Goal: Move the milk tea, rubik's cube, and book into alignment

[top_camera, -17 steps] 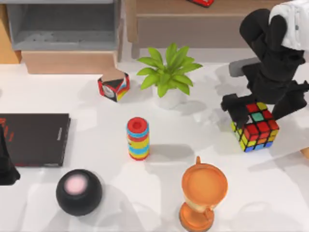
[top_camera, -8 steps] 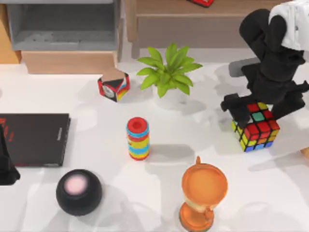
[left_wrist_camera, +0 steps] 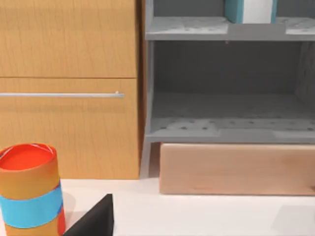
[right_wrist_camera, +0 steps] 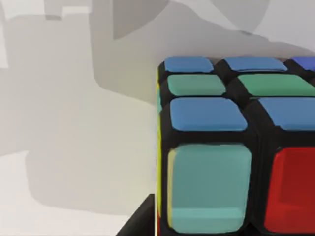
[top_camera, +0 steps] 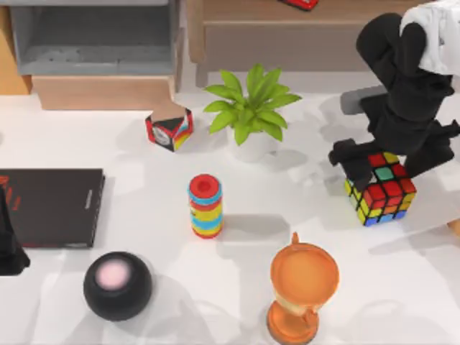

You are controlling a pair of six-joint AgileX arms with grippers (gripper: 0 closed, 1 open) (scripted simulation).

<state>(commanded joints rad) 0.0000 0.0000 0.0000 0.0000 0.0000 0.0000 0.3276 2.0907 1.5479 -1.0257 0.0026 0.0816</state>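
Note:
The rubik's cube (top_camera: pixel 381 188) rests on the white table at the right, red and teal stickers facing up. My right gripper (top_camera: pixel 388 162) hangs directly over it with a black finger on either side. In the right wrist view the cube (right_wrist_camera: pixel 221 162) is very close, and one finger (right_wrist_camera: pixel 142 221) lies against its yellow side. An orange trophy cup with handles stands near the front edge. A teal and white book (left_wrist_camera: pixel 232 10) stands on the grey shelf's upper level. My left gripper (top_camera: pixel 7 248) is parked at the left edge.
A potted plant (top_camera: pixel 250 108), a striped cylinder (top_camera: pixel 205 206), a small tan-topped box (top_camera: pixel 169 128), a black ball (top_camera: pixel 117 285) and a thin black slab (top_camera: pixel 50 207) share the table. A grey shelf (top_camera: pixel 93 36) and wooden cabinets line the back. An orange-and-blue can (left_wrist_camera: pixel 30 189) stands by the cabinet.

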